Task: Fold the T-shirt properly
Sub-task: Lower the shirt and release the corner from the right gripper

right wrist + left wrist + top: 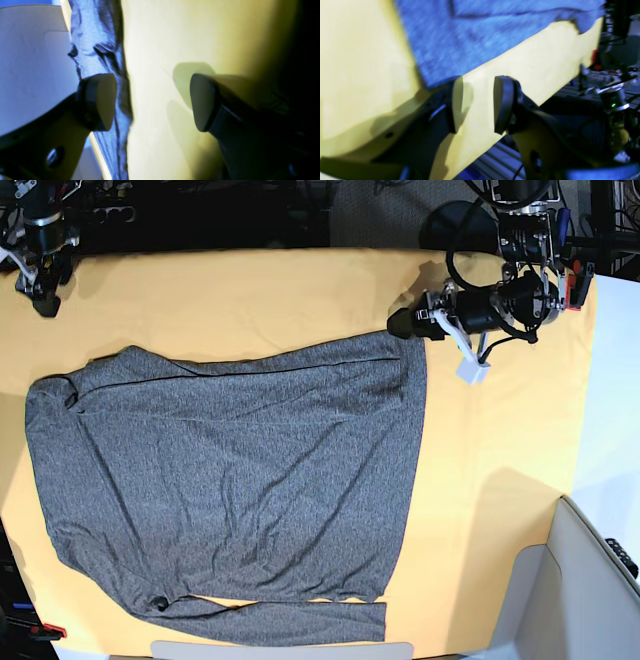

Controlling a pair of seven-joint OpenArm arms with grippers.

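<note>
The T-shirt (230,480) lies spread flat on the yellow table cloth (500,480), charcoal grey, with a sleeve folded along its near edge. My left gripper (398,323) hovers above the shirt's far right corner. In the left wrist view the left gripper (477,105) is open over bare cloth, one finger (453,105) right beside the corner of the T-shirt (460,37), nothing between the jaws. My right gripper (42,302) hangs at the far left edge, apart from the shirt. In its own view the right gripper (150,102) is open and empty, the T-shirt (100,37) a strip beyond.
A white panel (590,580) stands at the near right corner past the cloth's edge. Dark stands and cables (250,210) line the far side. A small white piece (470,368) hangs from the left arm.
</note>
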